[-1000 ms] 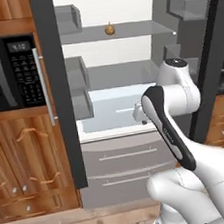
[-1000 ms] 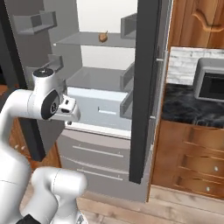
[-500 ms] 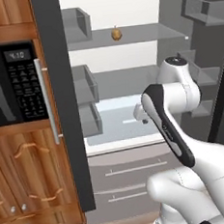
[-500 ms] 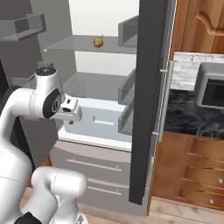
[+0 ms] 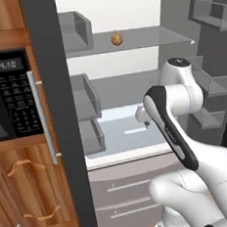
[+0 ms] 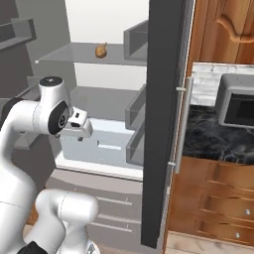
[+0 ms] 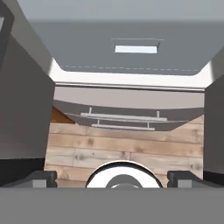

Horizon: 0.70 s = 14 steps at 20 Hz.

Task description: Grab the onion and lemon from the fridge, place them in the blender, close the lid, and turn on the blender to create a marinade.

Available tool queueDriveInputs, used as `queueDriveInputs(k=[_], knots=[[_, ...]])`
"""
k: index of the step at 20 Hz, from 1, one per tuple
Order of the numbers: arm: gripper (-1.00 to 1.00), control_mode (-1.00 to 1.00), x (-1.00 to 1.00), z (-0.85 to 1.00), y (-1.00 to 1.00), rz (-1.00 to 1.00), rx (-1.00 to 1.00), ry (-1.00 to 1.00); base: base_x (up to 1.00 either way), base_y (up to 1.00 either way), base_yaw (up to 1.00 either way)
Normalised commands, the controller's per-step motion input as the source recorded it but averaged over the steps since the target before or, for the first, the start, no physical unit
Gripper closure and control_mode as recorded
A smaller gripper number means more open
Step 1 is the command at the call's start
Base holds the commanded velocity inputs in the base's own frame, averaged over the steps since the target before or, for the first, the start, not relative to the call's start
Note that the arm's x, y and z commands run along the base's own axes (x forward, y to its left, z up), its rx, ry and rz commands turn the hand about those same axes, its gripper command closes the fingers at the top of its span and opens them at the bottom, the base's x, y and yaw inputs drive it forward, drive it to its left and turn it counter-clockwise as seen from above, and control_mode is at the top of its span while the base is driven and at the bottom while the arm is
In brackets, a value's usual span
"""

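The fridge [image 5: 56, 116] stands open, its dark grey doors [image 6: 163, 124] swung out at both sides. A tan-brown onion [image 5: 117, 38] sits alone on the upper glass shelf [image 6: 101, 50]. My gripper [image 5: 146, 124] hangs in front of the middle shelf, well below the onion, and points downward [image 6: 81, 137]. In the hand view my gripper [image 7: 112, 177] is open with nothing between the fingertips [image 7: 41, 177], over the fridge drawers and the wooden floor. The lemon and the blender are out of view.
A black microwave [image 5: 5, 91] is set in wooden cabinets left of the fridge. Grey door bins [image 5: 87, 96] line both doors. To the right, a black counter [image 6: 213, 139] carries a grey appliance [image 6: 238, 106]. Pale drawers [image 5: 127, 188] fill the fridge bottom.
The whole picture has grown and shifted: the base has driven closer to the open fridge. The arm keeps its pose and the gripper stays open.
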Motion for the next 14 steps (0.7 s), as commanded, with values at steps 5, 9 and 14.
queueDriveInputs(k=[5, 9, 14], knots=[[-1.0, 1.0, 0.0, 0.0, 0.0, 0.0, 0.0, 0.0, 0.53, 0.02, -0.05], [-1.0, 1.0, 0.0, 0.0, 0.0, 0.0, 0.0, 0.0, 0.43, 0.01, -0.01], [-1.0, 1.0, 0.0, 0.0, 0.0, 0.0, 0.0, 0.0, 0.41, 0.01, 0.0]])
